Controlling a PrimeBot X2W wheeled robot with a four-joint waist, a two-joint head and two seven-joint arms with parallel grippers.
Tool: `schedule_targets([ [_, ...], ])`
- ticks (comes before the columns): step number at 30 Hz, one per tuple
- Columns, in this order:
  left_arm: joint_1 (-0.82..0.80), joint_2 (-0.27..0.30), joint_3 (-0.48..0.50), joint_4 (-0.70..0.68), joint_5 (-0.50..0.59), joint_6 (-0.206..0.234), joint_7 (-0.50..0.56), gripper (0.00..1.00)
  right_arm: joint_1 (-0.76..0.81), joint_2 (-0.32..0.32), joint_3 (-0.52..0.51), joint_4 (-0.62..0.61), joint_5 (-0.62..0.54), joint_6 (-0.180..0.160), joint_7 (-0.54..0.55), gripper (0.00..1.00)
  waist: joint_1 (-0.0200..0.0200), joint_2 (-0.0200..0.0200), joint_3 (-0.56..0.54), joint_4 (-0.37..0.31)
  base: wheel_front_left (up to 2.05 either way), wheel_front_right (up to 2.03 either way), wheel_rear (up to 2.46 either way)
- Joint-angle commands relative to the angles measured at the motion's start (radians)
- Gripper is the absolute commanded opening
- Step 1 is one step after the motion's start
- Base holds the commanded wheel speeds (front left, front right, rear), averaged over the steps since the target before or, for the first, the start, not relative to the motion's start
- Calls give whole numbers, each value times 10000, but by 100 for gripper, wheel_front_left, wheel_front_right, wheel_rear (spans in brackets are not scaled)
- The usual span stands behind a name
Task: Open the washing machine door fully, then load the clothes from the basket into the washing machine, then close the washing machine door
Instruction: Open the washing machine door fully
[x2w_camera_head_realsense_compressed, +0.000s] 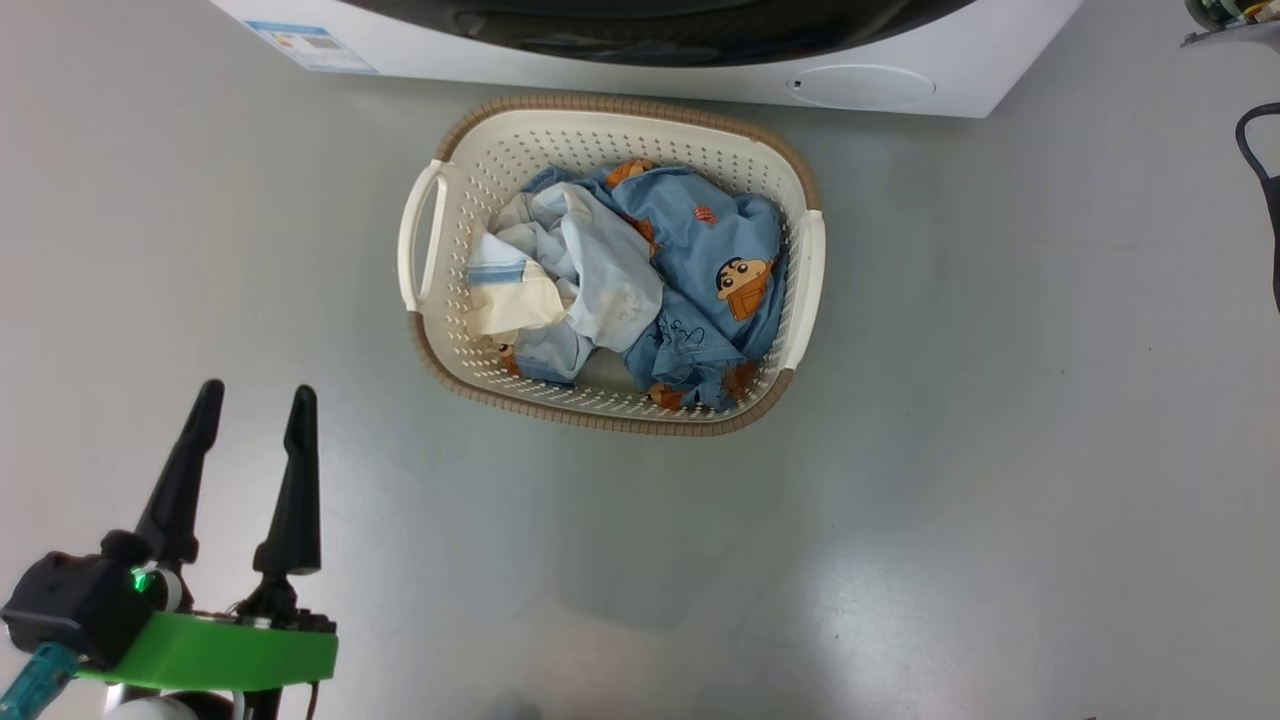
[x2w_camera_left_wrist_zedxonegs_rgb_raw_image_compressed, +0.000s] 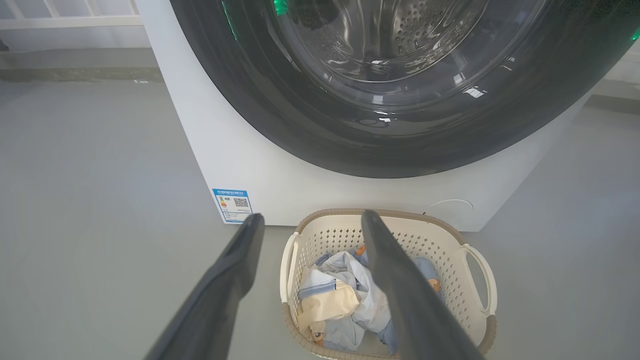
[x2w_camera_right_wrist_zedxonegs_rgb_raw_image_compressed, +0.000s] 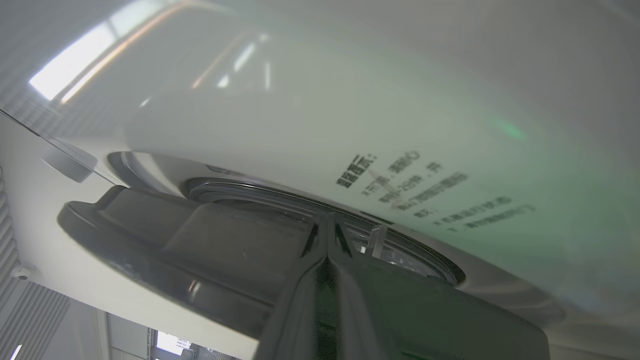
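Washing machine door (x2w_camera_left_wrist_zedxonegs_rgb_raw_image_compressed: 395, 65) lies against the front of the washing machine (x2w_camera_left_wrist_zedxonegs_rgb_raw_image_compressed: 250, 165), or very nearly. From the left wrist view it does not look swung out, so I judge that the first step, the opening, is in hand. The right gripper (x2w_camera_right_wrist_zedxonegs_rgb_raw_image_compressed: 327, 222) has its two fingers pressed together, and their tips stand at the edge of the door, where the dark rim meets the white front of the machine. This placing makes sense for hooking or pulling the rim outward. Whether the fingers pinch something there, I cannot tell.

The basket (x2w_camera_head_realsense_compressed: 610, 105) stands on the floor (x2w_camera_head_realsense_compressed: 900, 450) just before the machine, below its door, with the clothes (x2w_camera_head_realsense_compressed: 640, 270) heaped inside. I think it is put so near to make the way to the drum (x2w_camera_left_wrist_zedxonegs_rgb_raw_image_compressed: 410, 30) short.

The left gripper (x2w_camera_head_realsense_compressed: 257, 390) hangs well apart from the machine, farther from it than the basket. Its fingers are spread apart and hold nothing, probably to be out of the door's swing and ready for the clothes.
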Motion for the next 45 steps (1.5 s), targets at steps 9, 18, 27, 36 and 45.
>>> schedule_targets([
  [9,209,416,433,-271,-61,-16,-61,100,-5,278,216,-304,-44,16,96,0,0,-1,46,-84,0,0,0],
  [18,196,326,427,-317,-70,-16,-61,100,-257,317,376,-277,-132,16,82,0,0,-1,270,39,0,0,0],
  [27,25,278,448,-260,-45,-16,-61,100,-179,477,548,-255,-72,16,97,0,0,-1,66,13,0,0,0],
  [36,-97,222,359,-154,-78,-16,-61,100,132,598,748,-214,-29,16,209,0,0,-1,-258,-165,0,0,0],
  [45,-174,192,309,-66,-92,-16,-61,100,383,824,1029,-157,20,16,435,0,0,-1,-445,-293,0,0,0],
])
